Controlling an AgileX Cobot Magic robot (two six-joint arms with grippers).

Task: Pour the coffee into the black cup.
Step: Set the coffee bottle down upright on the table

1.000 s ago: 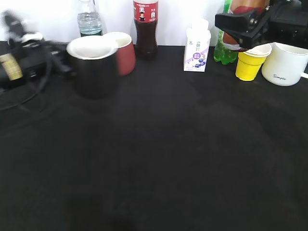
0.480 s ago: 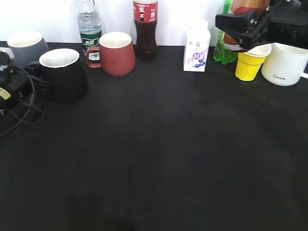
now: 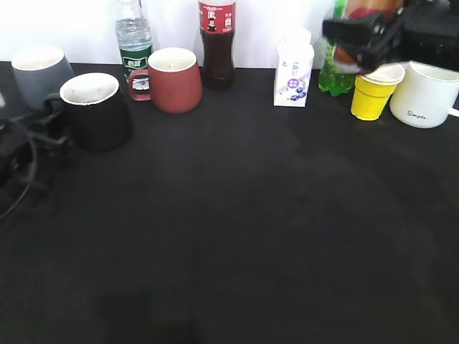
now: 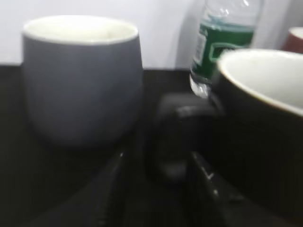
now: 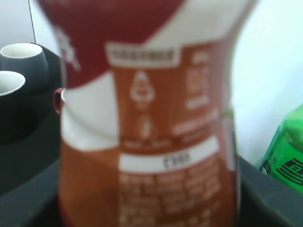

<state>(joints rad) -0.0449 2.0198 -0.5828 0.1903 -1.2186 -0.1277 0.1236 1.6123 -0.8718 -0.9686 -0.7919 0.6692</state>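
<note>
Gripping the coffee (image 5: 147,127) in my right pincer (image 3: 358,36), I hold it raised at the back right of the bench (image 3: 237,236), above the yellow cup (image 3: 373,97). The black cup (image 3: 95,111) stands far left, beside the grey mug (image 3: 39,72). My left pincer (image 4: 156,189) sits at its handle, part open.

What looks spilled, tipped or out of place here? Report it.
Nothing stands out. The black cup stands upright beside the grey mug, no liquid shows on the table, and the coffee is off the table in the right tool.
</note>
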